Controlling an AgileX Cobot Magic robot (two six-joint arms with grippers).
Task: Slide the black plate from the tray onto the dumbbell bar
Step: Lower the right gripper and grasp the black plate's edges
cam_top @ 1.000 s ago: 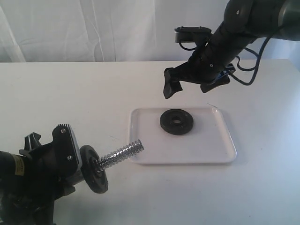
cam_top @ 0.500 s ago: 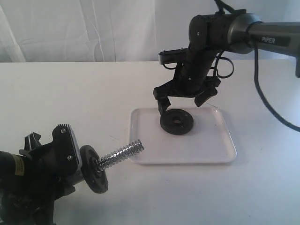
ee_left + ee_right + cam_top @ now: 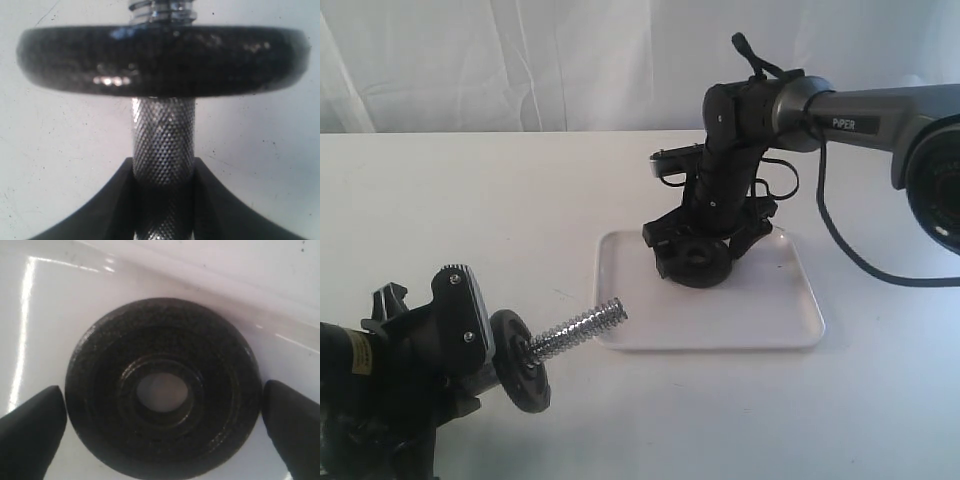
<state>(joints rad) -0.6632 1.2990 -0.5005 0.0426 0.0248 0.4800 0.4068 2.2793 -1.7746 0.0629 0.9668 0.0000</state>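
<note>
Right pincer (image 3: pixel 702 245) stands over the far half of the tray (image 3: pixel 720 320), jaws spread wide to either side of the black plate (image 3: pixel 696 262) and not clamped on it. In the right wrist view one pad sits just beside the rim on each side; contact cannot be confirmed. The black plate lies flat on the tray floor, centre hole up, close to the far rim. Left pincer (image 3: pixel 162 172) is closed on the knurled middle of the dumbbell bar (image 3: pixel 582 328), held above the table (image 3: pixel 470 200) at near left. A second black disc (image 3: pixel 520 360) is already threaded on the bar just ahead of the fingers. The bar's free threaded end points toward the tray's near left corner and overlaps it in the exterior view; its height above the rim cannot be told. Obstructions: the low tray rim around the plate, and the right arm above it. Bare tray floor runs from the plate to the near and right rims. Open table surface lies left of the tray and behind it, up to the white curtain (image 3: pixel 520 60).
</note>
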